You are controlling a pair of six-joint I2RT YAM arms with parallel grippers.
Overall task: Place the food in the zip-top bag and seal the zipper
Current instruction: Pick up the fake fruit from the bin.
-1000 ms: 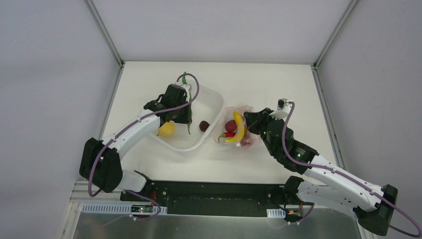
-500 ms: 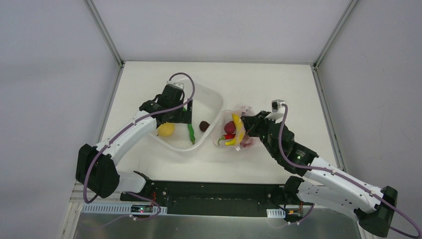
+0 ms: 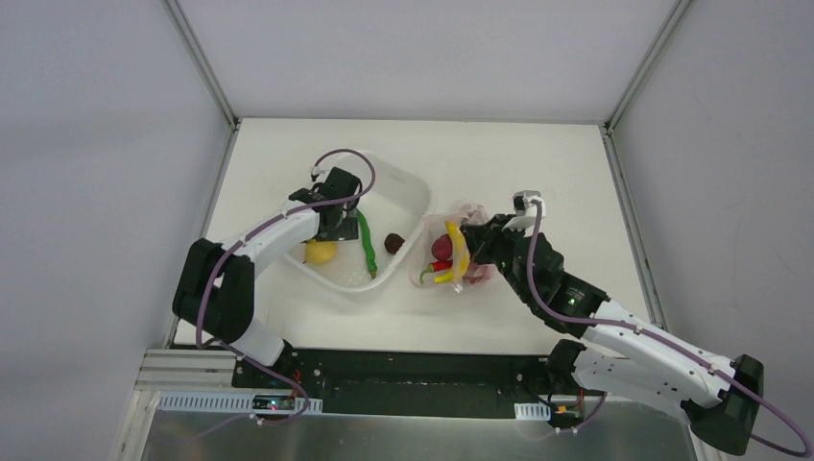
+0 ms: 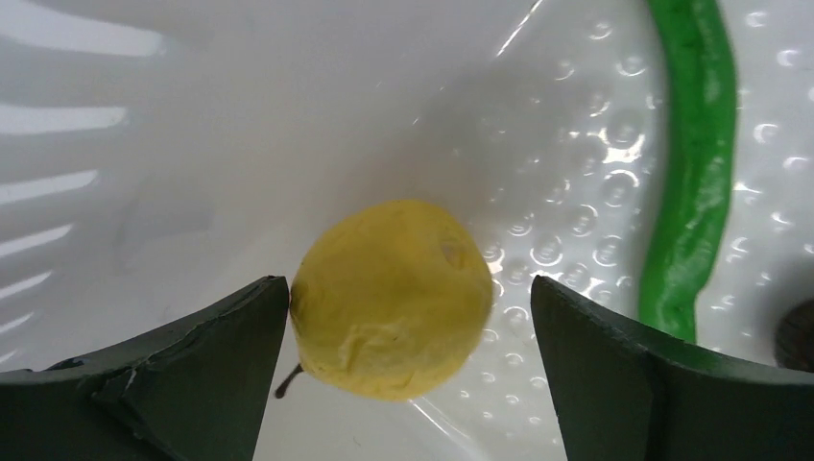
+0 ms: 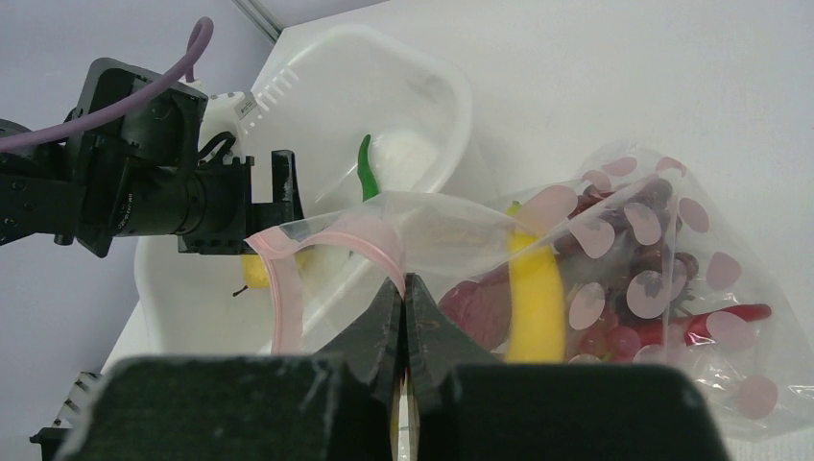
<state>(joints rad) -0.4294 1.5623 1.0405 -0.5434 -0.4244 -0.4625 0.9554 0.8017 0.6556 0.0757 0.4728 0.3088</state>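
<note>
The round yellow fruit (image 4: pixel 389 298) lies in the white tub (image 3: pixel 408 192), between the open jaws of my left gripper (image 4: pixel 408 288); its left side is against the left finger. The green chili (image 4: pixel 696 163) lies beside it on the tub floor, next to a small dark red piece (image 3: pixel 394 242). My right gripper (image 5: pixel 404 279) is shut on the mouth edge of the zip-top bag (image 5: pixel 576 259), at its pink zipper (image 5: pixel 288 288), and holds the mouth lifted toward the tub. Inside the bag are the banana (image 5: pixel 538 298), the red chili (image 5: pixel 715 319) and grapes (image 5: pixel 662 279).
The tub's right rim stands close to the bag's mouth (image 3: pixel 427 240). Both stand on the white table (image 3: pixel 538 163), walled on three sides by grey panels. The black rail with the arm bases (image 3: pixel 413 370) runs along the near edge.
My left gripper opened and let go of the green chili, which now lies in the tub. It then moved left over the yellow fruit. The right gripper shifted the bag slightly left.
</note>
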